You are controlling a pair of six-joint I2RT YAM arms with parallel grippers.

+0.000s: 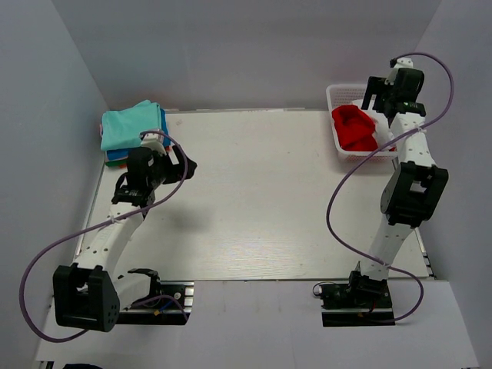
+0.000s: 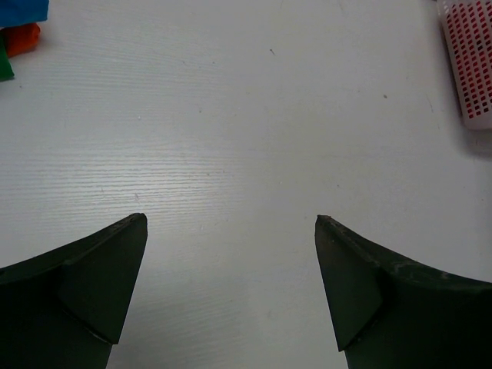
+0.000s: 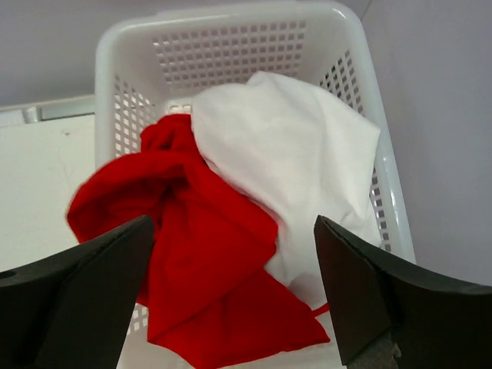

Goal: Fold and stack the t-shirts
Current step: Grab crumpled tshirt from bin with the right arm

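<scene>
A crumpled red t-shirt (image 3: pixel 200 254) and a white t-shirt (image 3: pixel 292 161) lie together in the white lattice basket (image 3: pixel 223 19). My right gripper (image 3: pixel 233 219) is open and empty, held above them. In the top view the red t-shirt (image 1: pixel 354 127) shows in the basket (image 1: pixel 335 96) at the back right, with the right gripper (image 1: pixel 377 92) over its far side. A stack of folded t-shirts, teal on top (image 1: pixel 131 124), sits at the back left. My left gripper (image 1: pixel 183 165) is open and empty, just right of the stack, over bare table (image 2: pixel 246 115).
The left wrist view shows the stack's blue, orange-red and green edges (image 2: pixel 21 34) at the top left and the basket's wall (image 2: pixel 469 61) at the top right. Grey walls close in the table's back and sides.
</scene>
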